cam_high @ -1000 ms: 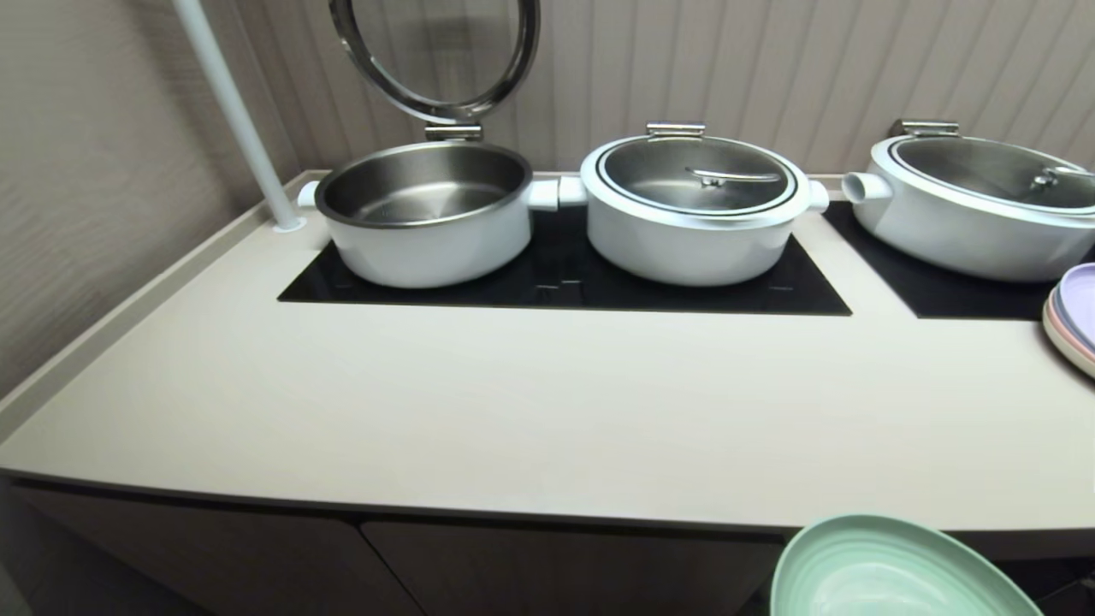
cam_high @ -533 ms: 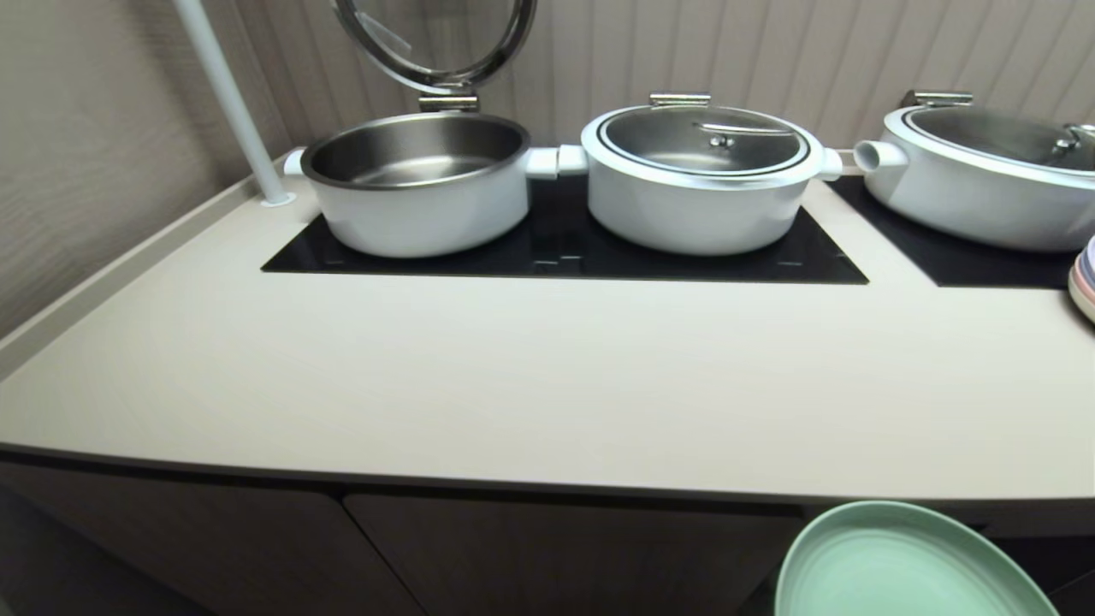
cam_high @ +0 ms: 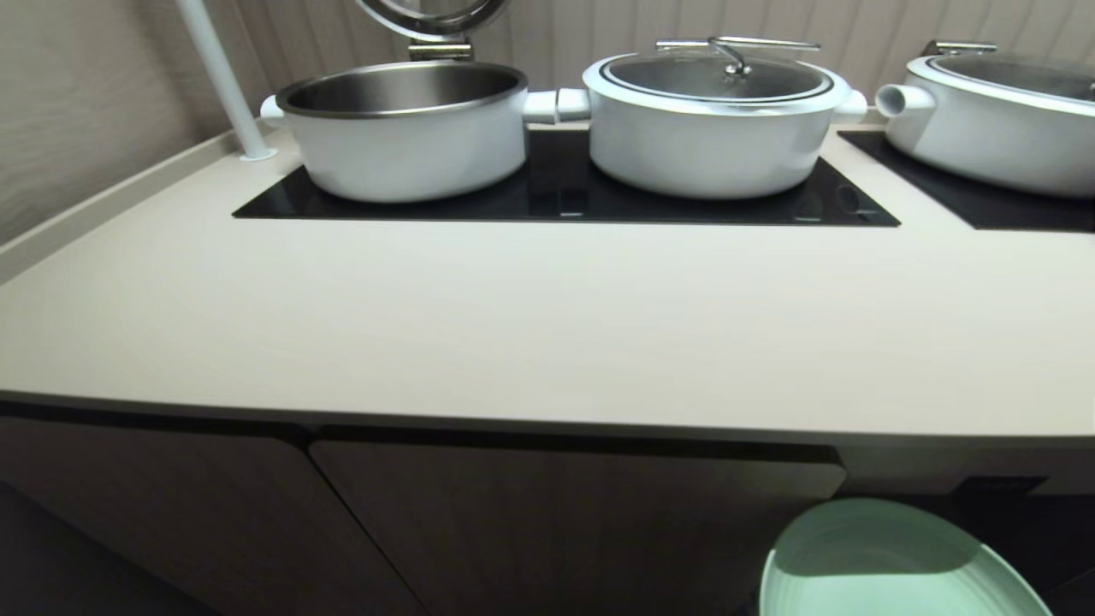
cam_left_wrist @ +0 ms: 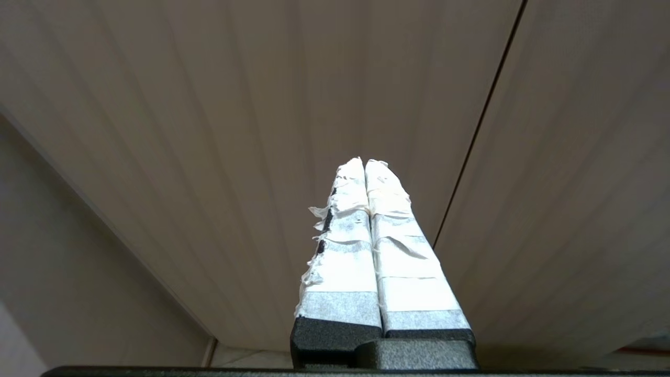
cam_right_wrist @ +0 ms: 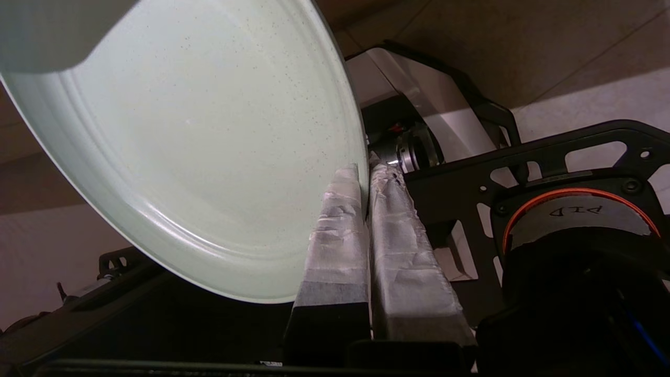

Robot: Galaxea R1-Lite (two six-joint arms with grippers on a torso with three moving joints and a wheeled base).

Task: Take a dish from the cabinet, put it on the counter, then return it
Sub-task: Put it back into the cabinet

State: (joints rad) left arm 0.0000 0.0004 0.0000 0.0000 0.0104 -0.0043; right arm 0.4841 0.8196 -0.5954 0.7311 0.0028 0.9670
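Dish (cam_high: 890, 569): pale mint, matt, faintly speckled, concentric ridges near rim. Bench (cam_high: 530, 316): cream, smooth, low sheen; inset panel (cam_high: 565, 192) black, glossy, glass-like. Pots (cam_high: 402, 128): white satin shells, brushed metal liner; lid (cam_high: 714, 75) clear glass with polished metal handle. Cabinet (cam_high: 556, 522) doors: matt, finely ribbed. Right end effector (cam_right_wrist: 366, 173) and left end effector (cam_left_wrist: 365, 165): fingers wrapped in rough, frayed white tape.

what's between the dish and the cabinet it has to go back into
Nothing visible. The right gripper pinches the dish by its rim, below the counter edge, in front of a dark opening in the cabinet. The inside of that opening cannot be made out.
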